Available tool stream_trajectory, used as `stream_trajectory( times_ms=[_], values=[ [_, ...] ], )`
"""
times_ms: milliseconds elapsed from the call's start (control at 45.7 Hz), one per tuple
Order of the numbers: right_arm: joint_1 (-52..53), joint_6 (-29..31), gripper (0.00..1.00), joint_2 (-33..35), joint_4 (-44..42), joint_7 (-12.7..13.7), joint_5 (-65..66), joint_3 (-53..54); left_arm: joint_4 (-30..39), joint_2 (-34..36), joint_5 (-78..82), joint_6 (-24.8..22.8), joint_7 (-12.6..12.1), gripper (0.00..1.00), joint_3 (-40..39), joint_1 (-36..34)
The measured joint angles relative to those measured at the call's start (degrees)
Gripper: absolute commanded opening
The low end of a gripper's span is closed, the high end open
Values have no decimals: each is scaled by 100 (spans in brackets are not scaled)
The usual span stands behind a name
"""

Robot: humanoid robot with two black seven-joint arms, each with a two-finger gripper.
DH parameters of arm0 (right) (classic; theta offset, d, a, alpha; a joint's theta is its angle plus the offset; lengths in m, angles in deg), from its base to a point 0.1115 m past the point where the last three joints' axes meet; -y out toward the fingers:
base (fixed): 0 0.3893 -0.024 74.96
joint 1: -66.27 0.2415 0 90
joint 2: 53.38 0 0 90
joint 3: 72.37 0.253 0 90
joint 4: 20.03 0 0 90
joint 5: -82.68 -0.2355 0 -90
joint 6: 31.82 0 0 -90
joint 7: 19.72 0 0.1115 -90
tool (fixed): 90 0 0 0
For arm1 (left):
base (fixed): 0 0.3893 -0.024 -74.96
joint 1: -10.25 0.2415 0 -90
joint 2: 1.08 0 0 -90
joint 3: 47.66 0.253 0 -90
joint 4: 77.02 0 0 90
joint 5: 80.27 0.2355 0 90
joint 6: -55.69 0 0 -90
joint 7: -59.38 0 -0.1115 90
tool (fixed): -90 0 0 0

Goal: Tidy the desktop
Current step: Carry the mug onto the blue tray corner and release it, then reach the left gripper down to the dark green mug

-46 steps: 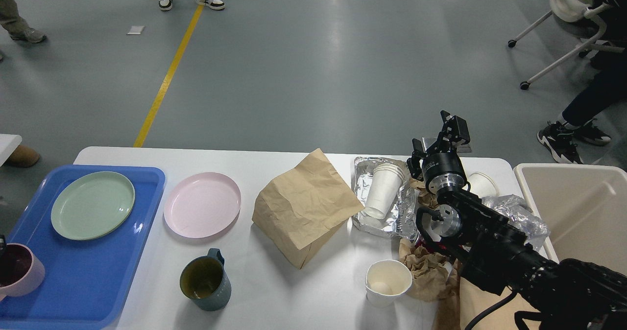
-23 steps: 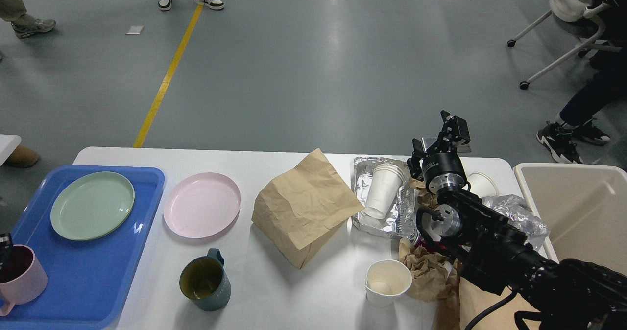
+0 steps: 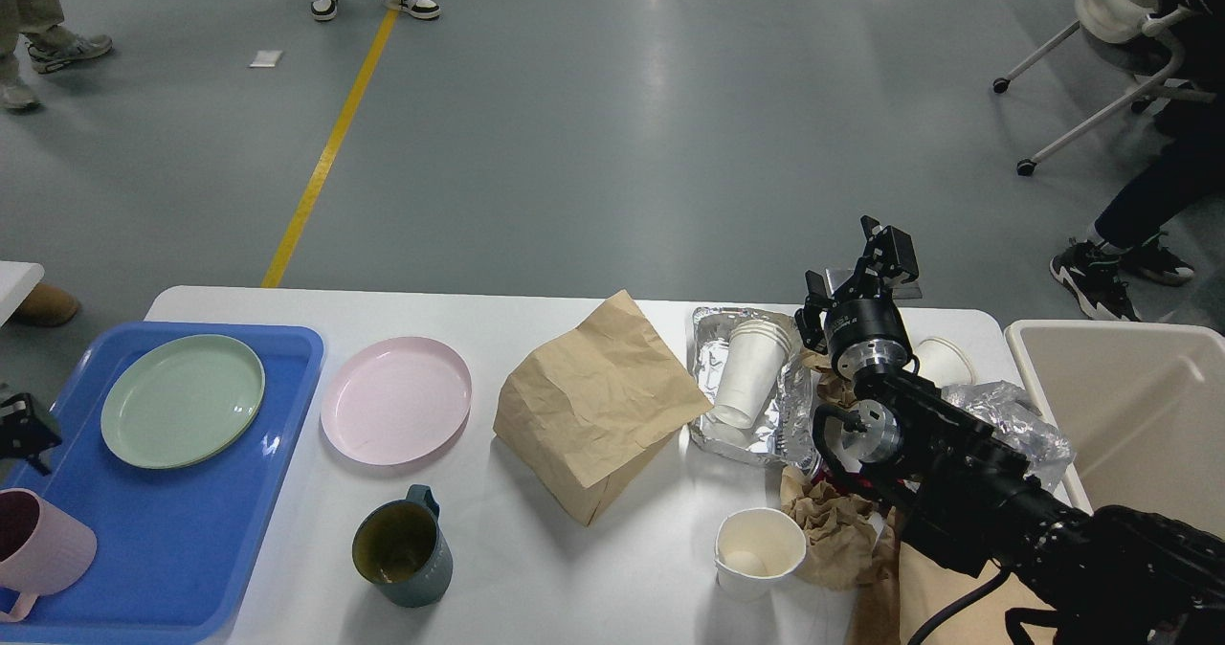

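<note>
Now the right gripper (image 3: 858, 279) hangs above the far right part of the large white rectangular desktop (image 3: 536, 578), its two black fingers apart with nothing between them. Just below and beside it lies the litter: a crumpled silver foil tray (image 3: 766, 425) with a stack of white paper cups (image 3: 751, 370) lying tilted in it, another white paper cup on its side (image 3: 943, 358), and a wad of clear crinkled plastic wrap (image 3: 1014, 420). The beige rectangular plastic bin (image 3: 1120, 406) stands at the table's right end, near that arm.

At the left edge only a small dark part of the left gripper (image 3: 21, 425) shows over the blue plastic tray (image 3: 191, 540); whether its fingers are apart I cannot tell. A pink mug (image 3: 43, 551) and a pale green round plate (image 3: 182, 399) sit on the tray.

The step in hand looks like clearing dishes onto the blue tray. To pick rubbish for the bin later, I would say the right arm should come down on the cup stack across its narrow width, squeezing lightly since paper cups crush and slip. The foil may lift with it, so a slow rise seems wise.

Further out, a crumpled brown paper bag (image 3: 598, 406), a pink round plate (image 3: 395, 399), a dark teal mug (image 3: 402, 549) and an upright white paper cup (image 3: 759, 551) remain on the desktop.
</note>
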Motion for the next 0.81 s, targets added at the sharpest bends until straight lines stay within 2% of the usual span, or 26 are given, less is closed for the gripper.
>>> stream_trajectory(
  times_ms=[131, 284, 525, 809],
  values=[
    [0, 0, 100, 0, 0, 0, 0, 0, 57, -236, -1, 0, 1, 96, 142, -476],
    [0, 0, 100, 0, 0, 0, 0, 0, 405, -640, 3, 0, -2, 96, 727, -1316],
    [0, 0, 100, 0, 0, 0, 0, 0, 1810, -1500, -158, 0, 13, 96, 1292, -2552],
    [0, 0, 100, 0, 0, 0, 0, 0, 2899, -2510, -526, 1, 19, 96, 1609, -3623]
  ],
)
